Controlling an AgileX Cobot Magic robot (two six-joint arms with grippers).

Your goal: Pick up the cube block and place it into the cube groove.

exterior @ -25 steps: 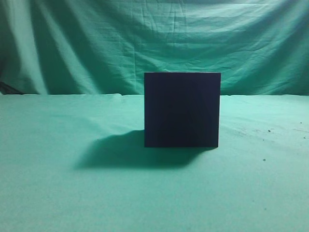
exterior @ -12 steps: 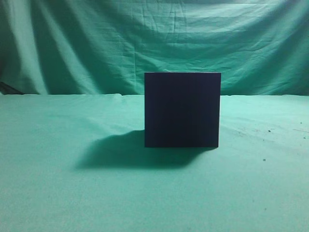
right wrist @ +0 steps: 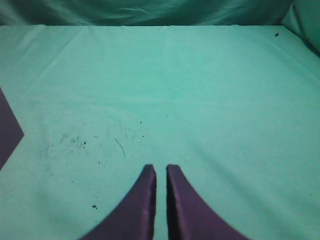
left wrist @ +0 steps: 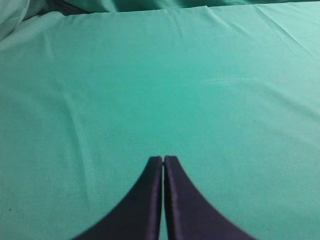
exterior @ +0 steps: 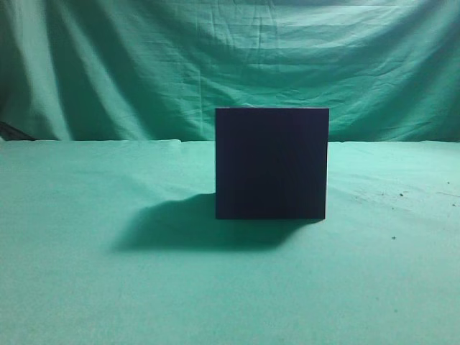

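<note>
Green cloth (exterior: pixel 86 287) is spread over the table and hung as a creased backdrop in the exterior view. The cube groove (exterior: pixel 272 164) is seen as a large dark navy-purple box, set upright on the cloth a little right of the middle. One flat, plain side is turned squarely to the camera, so its edges run straight up and straight across; no long axis can be made out, since the face looks about as wide as it is tall. Its top opening is not shown from this height. A dark shadow is cast on the cloth to its left. The cube block is not seen in this view, and neither arm is in it.

In the left wrist view, only bare green cloth is shown ahead of the left gripper (left wrist: pixel 163 159). Its two dark fingers are pressed together at the tips with nothing between them, held above the cloth.

In the right wrist view, the right gripper (right wrist: pixel 161 168) is shown with its dark fingers drawn close, a thin slit left between the tips, and nothing clasped. A dark purple corner (right wrist: pixel 7 131), pointed to the right, is cut off by the left edge; which object it belongs to cannot be told. Small dark specks (right wrist: pixel 82 142) are scattered on the cloth near it.
</note>
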